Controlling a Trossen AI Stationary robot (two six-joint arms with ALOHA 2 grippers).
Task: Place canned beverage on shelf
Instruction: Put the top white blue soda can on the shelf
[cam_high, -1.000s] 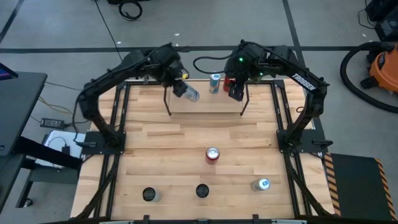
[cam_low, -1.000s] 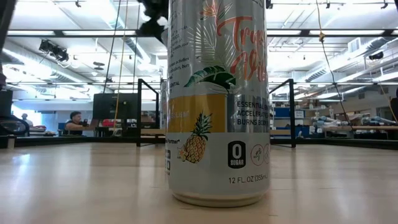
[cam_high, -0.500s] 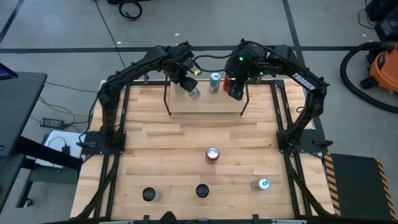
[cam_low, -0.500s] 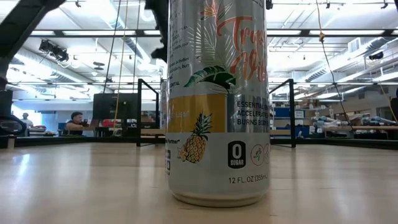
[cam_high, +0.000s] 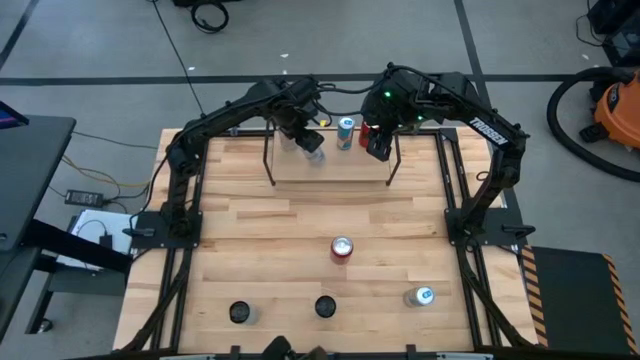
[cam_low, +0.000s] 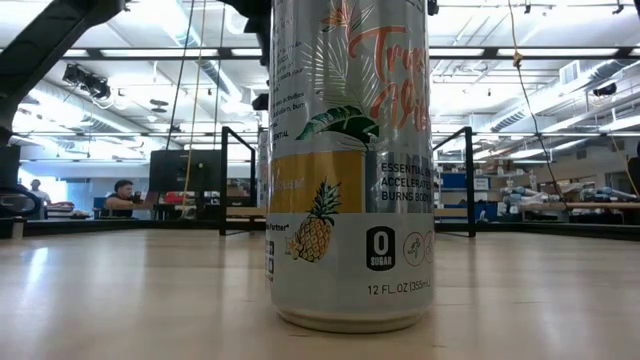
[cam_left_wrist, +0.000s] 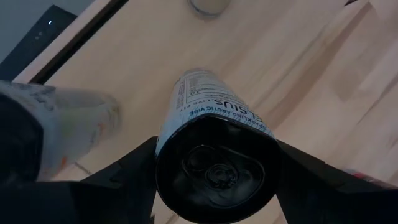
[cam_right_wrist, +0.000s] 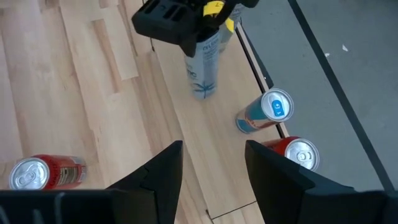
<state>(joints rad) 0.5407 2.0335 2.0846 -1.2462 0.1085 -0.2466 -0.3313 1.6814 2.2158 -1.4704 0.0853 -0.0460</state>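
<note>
The shelf (cam_high: 345, 168) stands at the table's far edge; its light board (cam_right_wrist: 208, 140) also shows in the right wrist view. A blue can (cam_high: 346, 132) and a red can (cam_high: 368, 130) stand on it. Over the board's left part my left gripper (cam_high: 308, 138) is shut on a pale blue can (cam_right_wrist: 204, 68). Whether that can's lower end (cam_right_wrist: 200, 93) touches the board, I cannot tell. My right gripper (cam_right_wrist: 211, 177) hangs open above the shelf's right part, nothing between its fingers. My left gripper pinches the pale blue can between its two fingers, near the can's top end (cam_left_wrist: 166, 155). One finger (cam_left_wrist: 134, 165) and the other (cam_left_wrist: 298, 168) lie on opposite sides of the can. They come from above, slanting down. The can hangs almost upright below them.
On the table's near half stand a red can (cam_high: 342, 248), two dark cans (cam_high: 240, 313) (cam_high: 325, 306) and a blue-and-white can (cam_high: 422, 296). A tall pineapple-print can (cam_low: 350, 160) fills the low view, hiding most of the shelf's frame (cam_low: 468, 180) behind it.
My left gripper has carried the pale blue can toward the table's right edge and down, to above the shelf's left part. The can, tilted before, now hangs nearly upright. The left arm has stretched out farther.
</note>
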